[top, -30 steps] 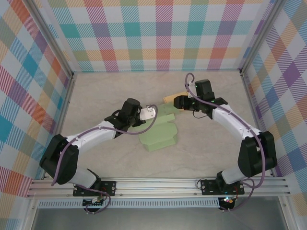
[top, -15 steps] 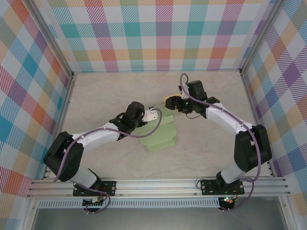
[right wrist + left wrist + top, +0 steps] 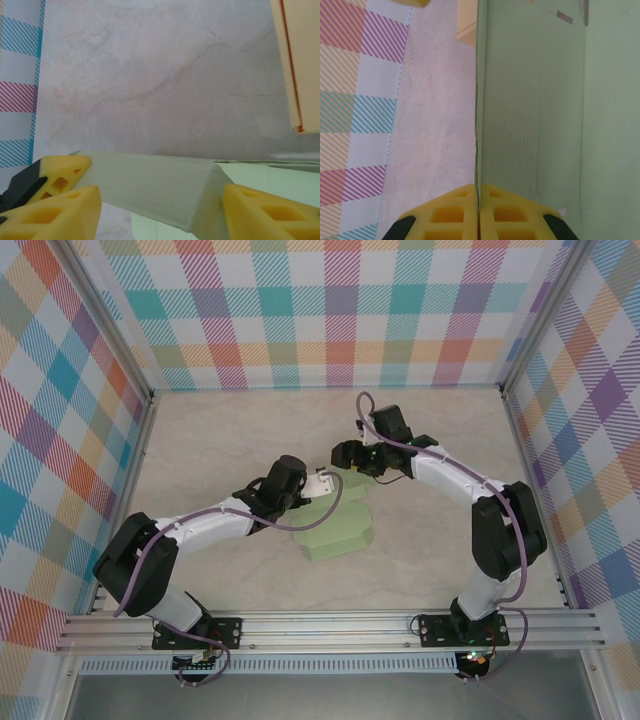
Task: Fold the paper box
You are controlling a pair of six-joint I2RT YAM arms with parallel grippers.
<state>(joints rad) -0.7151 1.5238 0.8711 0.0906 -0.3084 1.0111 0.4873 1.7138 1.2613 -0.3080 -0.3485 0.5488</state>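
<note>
Left gripper (image 3: 478, 216): fingers pressed together, clamped on the thin edge of a box (image 3: 336, 528) panel that ran straight away from the tips. Right gripper (image 3: 160, 192): fingers (image 3: 62, 197) apart, astride a raised flap (image 3: 150, 185) at the box's far end. Could not tell whether they squeezed it. Box lay mid-tabletop (image 3: 210, 440) between the arms, long axis near-to-far, slightly skewed. Judgement: the fold turns on the far flap. It sat in the right fingers' gap, ridge running finger to finger, so the right arm was nearer. The left anchored the box's left side.
</note>
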